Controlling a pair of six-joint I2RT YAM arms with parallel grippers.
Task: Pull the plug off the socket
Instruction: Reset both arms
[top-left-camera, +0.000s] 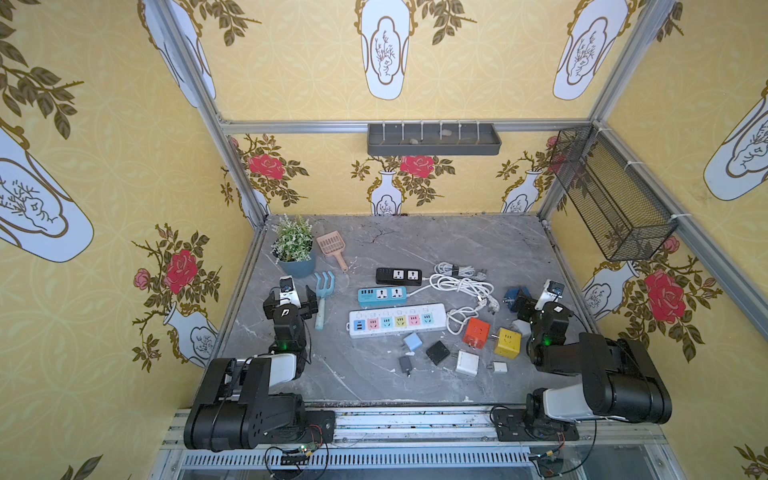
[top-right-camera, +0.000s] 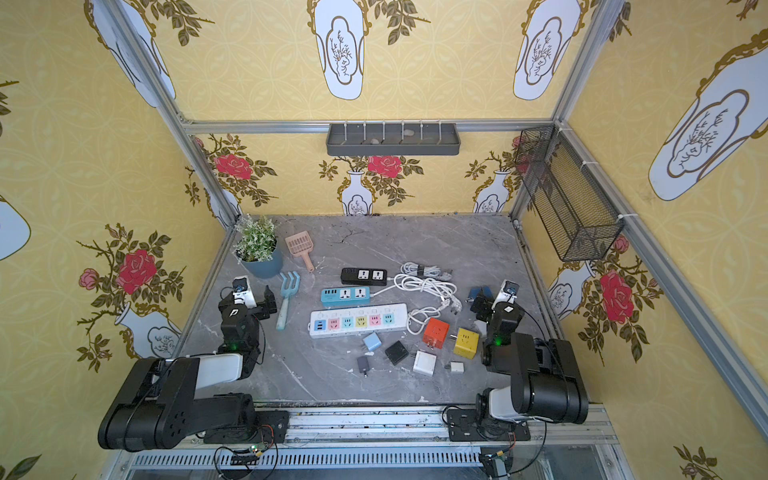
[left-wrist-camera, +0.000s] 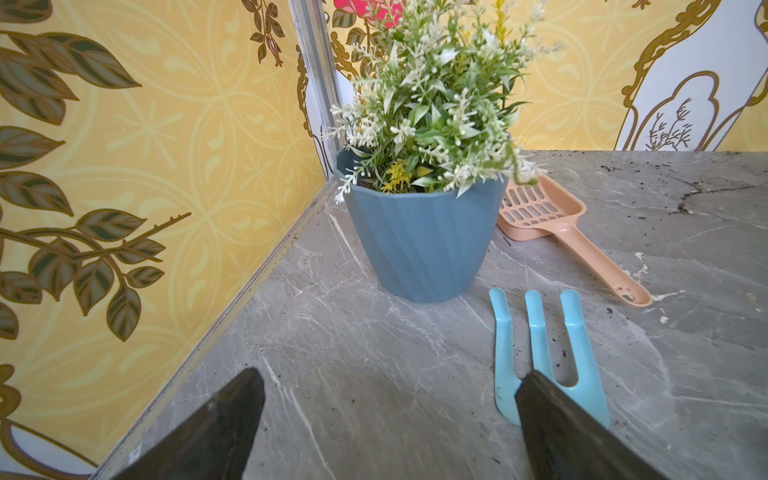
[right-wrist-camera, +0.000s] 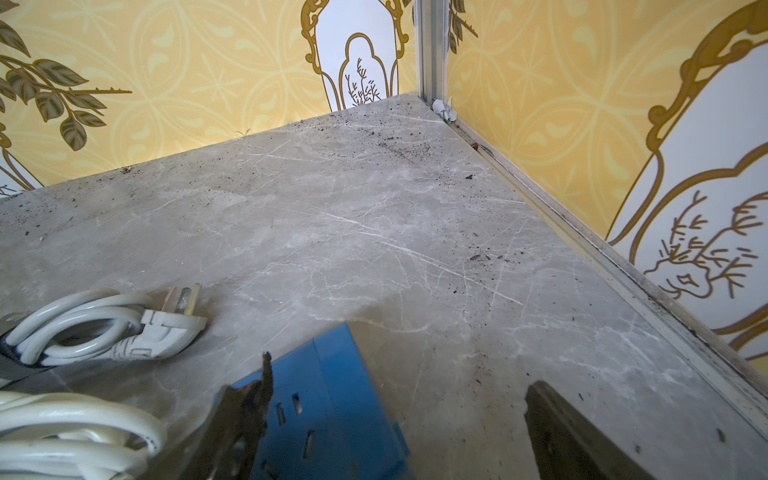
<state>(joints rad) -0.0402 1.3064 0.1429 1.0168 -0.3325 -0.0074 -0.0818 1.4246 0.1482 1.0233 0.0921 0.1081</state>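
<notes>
- Since no plug is clearly seated in any socket in these views, pick your target first. The white strip (top-left-camera: 397, 320), teal strip (top-left-camera: 382, 296) and black strip (top-left-camera: 399, 275) in the middle of the counter (top-left-camera: 457, 249) look empty.
- The likeliest candidate is the white piece (top-left-camera: 521, 328) against the yellow cube socket (top-left-camera: 508, 343), just in front of the right arm. The arm hides part of it, so you can't tell whether it is plugged in.
- Expect hard, smooth, light plastic. A cube like this probably weighs too little to stay put, so it will likely lift or slide along with the plug when you pull.
- Plan on one gripper pinning the cube to the counter while the other pulls. Take the plug by the flat sides of its body, close to the socket face, and draw it straight out along the pins. A skewed pull could bind it or make the glossy shell slip.
- Your right gripper (right-wrist-camera: 401, 386) has its jaws spread wide with nothing between them. One finger shows over the blue cube socket (right-wrist-camera: 332, 395); you can't tell whether it touches. This arm is nearest the yellow cube.
- Your left gripper (left-wrist-camera: 390, 399) is also spread wide and empty, at the counter's opposite side, well away from the sockets. One finger shows over the light-blue rake (left-wrist-camera: 540, 353); contact can't be judged.
</notes>
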